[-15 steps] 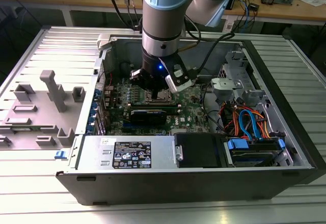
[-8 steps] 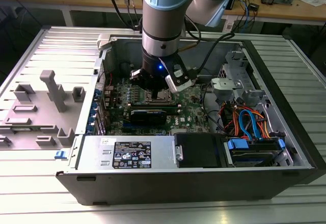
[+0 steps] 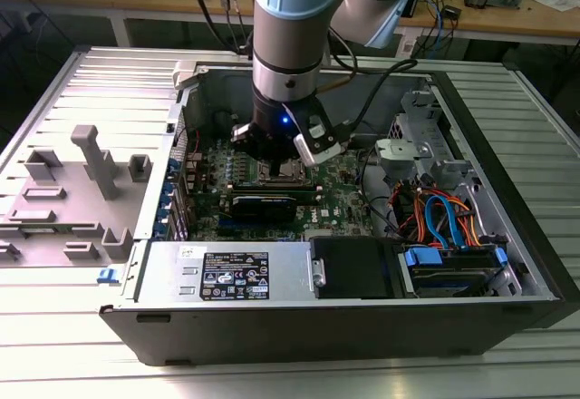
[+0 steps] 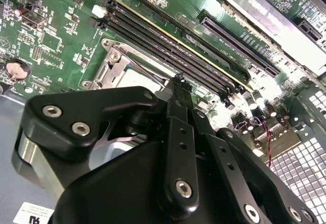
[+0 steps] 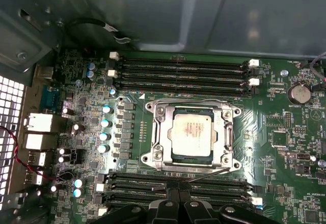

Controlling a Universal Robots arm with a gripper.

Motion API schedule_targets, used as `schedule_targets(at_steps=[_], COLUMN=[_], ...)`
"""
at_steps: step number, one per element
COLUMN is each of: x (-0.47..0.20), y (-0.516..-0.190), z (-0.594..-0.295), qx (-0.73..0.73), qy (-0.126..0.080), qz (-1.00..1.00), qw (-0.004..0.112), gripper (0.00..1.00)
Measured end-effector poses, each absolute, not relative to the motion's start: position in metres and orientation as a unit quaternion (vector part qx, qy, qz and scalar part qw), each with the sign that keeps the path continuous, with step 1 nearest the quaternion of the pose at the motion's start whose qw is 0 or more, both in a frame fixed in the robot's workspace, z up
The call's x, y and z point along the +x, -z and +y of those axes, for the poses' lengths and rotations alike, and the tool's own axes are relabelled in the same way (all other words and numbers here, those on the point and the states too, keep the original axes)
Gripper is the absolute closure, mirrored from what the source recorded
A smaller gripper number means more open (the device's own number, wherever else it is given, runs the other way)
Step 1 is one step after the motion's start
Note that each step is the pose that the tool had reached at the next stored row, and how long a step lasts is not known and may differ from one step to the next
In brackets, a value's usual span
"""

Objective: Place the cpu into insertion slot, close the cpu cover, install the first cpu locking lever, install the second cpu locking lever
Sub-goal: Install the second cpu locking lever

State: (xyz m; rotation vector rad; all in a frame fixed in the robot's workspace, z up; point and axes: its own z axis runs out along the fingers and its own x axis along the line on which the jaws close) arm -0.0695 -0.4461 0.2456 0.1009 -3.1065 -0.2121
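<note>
Cpu seated in the insertion slot, silvery top showing through the window of the cpu cover, which lies flat over it. Thin wire locking lever along the socket's edge beside the memory slots. Probably light, stiff and springy; best caught at its free end. Gripper poised just beside that edge, fingers apparently drawn together, holding nothing. Crowded green motherboard, walled by the computer case.

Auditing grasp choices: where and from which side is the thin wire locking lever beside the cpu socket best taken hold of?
Probably the locking lever on its straight stretch, from above, pinched across the wire. It is thin and lies between the cpu cover and the memory slots, so only its top looks open.
</note>
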Motion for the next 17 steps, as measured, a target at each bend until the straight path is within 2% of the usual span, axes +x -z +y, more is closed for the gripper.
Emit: schedule_targets(at_steps=[12,17], x=[-0.071,-0.072], y=[-0.237,-0.234], z=[-0.451,-0.458], qx=[0.032,0.033], qy=[0.09,0.114], qz=[-0.995,-0.993], qw=[0.019,0.019], gripper=[0.89,0.89])
